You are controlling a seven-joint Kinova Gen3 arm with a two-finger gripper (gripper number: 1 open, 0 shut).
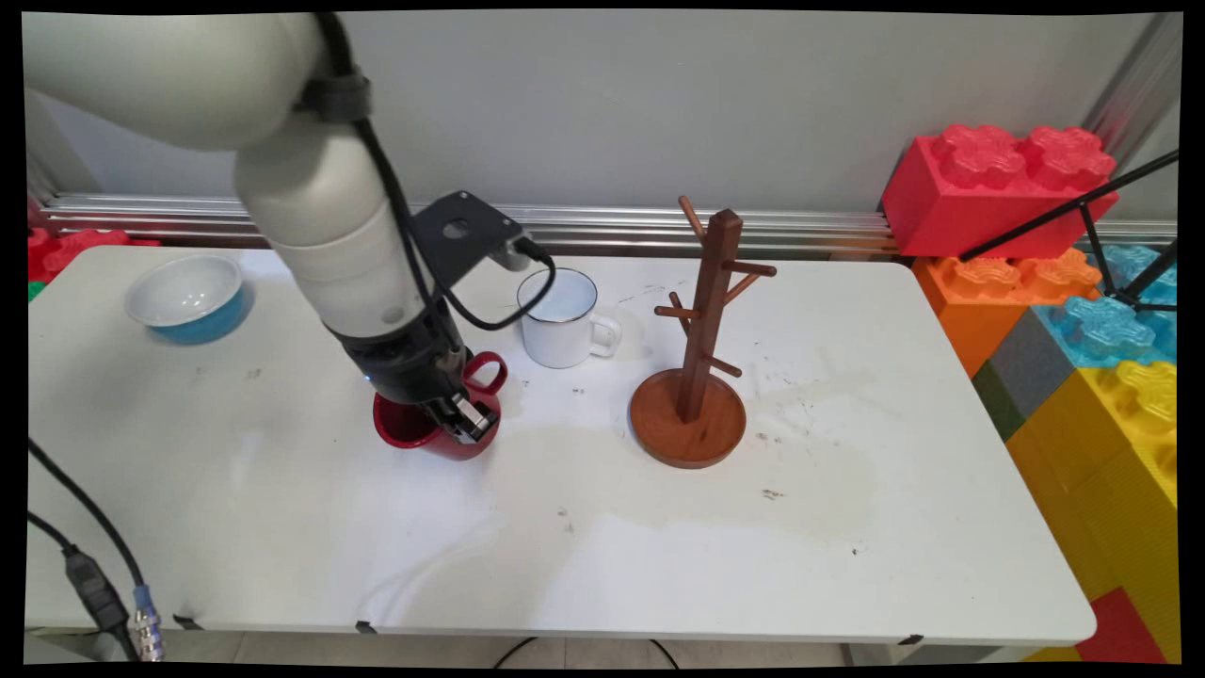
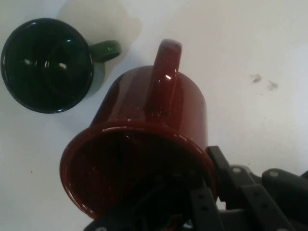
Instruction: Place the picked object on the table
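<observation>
We see the gripper (image 1: 466, 419) clamped on the red mug (image 1: 414, 428) rim, lower centre-left; rigid, glossy, probably slippery, so the rim suits.

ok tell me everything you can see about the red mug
The red mug is glossy, ceramic-looking, with one loop handle and an open mouth. It is held left of centre above the white table. The end effector grips its rim, one finger inside, one outside. The hand view shows it tilted, with a green mug nearby.
</observation>
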